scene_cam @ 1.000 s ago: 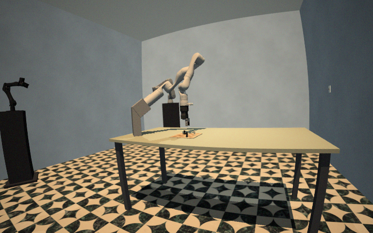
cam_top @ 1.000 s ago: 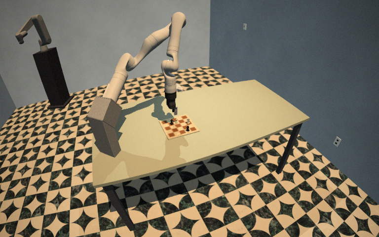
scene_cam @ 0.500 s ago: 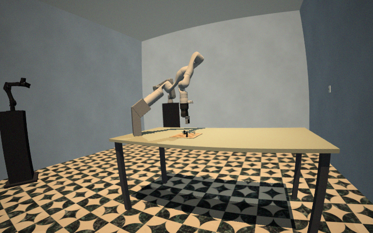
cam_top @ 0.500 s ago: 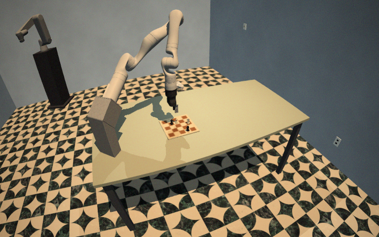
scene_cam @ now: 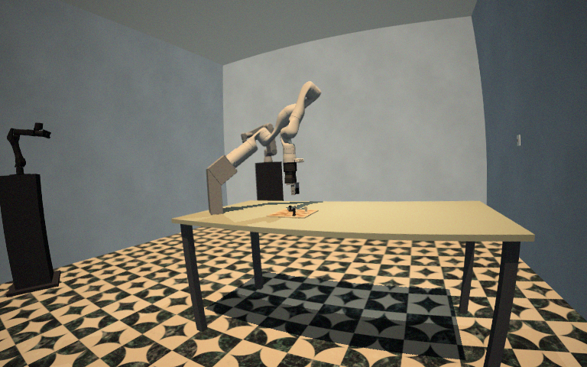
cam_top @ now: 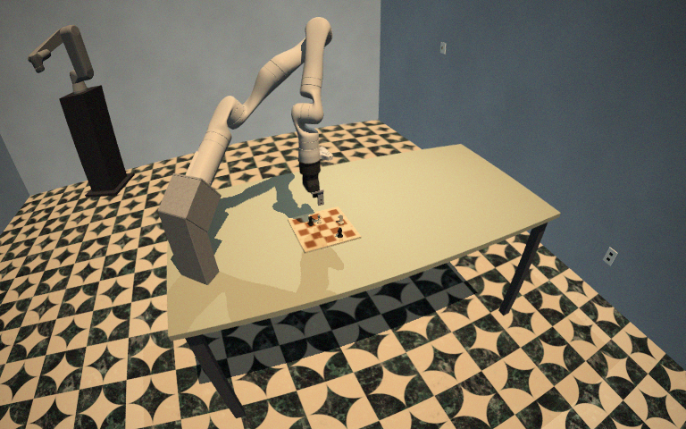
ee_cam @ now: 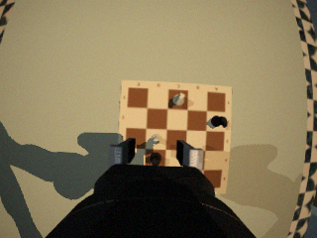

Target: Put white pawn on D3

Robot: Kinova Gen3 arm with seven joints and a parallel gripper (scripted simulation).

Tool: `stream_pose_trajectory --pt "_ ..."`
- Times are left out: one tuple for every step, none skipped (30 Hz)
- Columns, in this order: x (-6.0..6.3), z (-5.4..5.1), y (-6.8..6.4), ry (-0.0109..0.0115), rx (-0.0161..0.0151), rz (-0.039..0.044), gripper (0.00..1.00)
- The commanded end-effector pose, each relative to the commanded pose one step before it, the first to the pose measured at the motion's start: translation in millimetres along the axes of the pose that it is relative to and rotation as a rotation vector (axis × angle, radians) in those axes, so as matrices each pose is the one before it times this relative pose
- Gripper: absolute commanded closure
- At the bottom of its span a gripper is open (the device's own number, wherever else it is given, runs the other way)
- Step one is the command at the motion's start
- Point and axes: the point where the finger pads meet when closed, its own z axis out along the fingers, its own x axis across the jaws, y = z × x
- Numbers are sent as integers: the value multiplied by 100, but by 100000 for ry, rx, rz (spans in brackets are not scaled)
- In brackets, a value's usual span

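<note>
The small chessboard (cam_top: 309,246) (scene_cam: 277,214) (ee_cam: 129,122) lies on the table. My gripper (cam_top: 319,197) (scene_cam: 296,189) (ee_cam: 156,148) is open and empty, hanging a little above the board's near-arm edge. Right below it a small white piece (cam_top: 318,219) (ee_cam: 154,142), which looks like the pawn, stands close beside a black piece (cam_top: 310,220) (ee_cam: 154,158). A second white piece (cam_top: 340,219) (ee_cam: 177,99) stands farther along the board. Another black piece (cam_top: 339,232) (ee_cam: 217,122) stands apart from them. The edge letters are too small to read.
The beige table (cam_top: 430,202) (scene_cam: 389,218) carries the arm's angled base (cam_top: 188,227) (scene_cam: 216,181) at its left end. A second arm on a dark pedestal (cam_top: 93,136) (scene_cam: 24,225) stands away on the floor.
</note>
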Motion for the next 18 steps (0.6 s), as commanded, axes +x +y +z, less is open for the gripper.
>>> stream_pose_trajectory --pt "38 -34 -19 89 72 26 0" --pt "0 0 0 0 0 0 0" --pt "0 0 0 0 0 0 0" --pt "0 0 0 0 0 0 0" --pt "0 0 0 0 0 0 0" --pt "0 0 0 0 0 0 0" --pt "0 0 0 0 0 0 0" --pt "0 0 0 0 0 0 0" --pt "0 0 0 0 0 0 0" --pt "0 -1 0 0 0 0 0" --pt "0 -4 0 0 0 0 0" --pt "0 -10 0 0 1 0 0" --pt "0 -19 0 -1 1 0 0" --pt "0 -29 -1 -1 2 0 0" --pt "0 -42 -1 -1 2 0 0" --pt "0 -56 -1 -1 2 0 0" --pt "0 -71 0 -1 1 0 0" --pt "0 -86 0 0 -1 0 0"
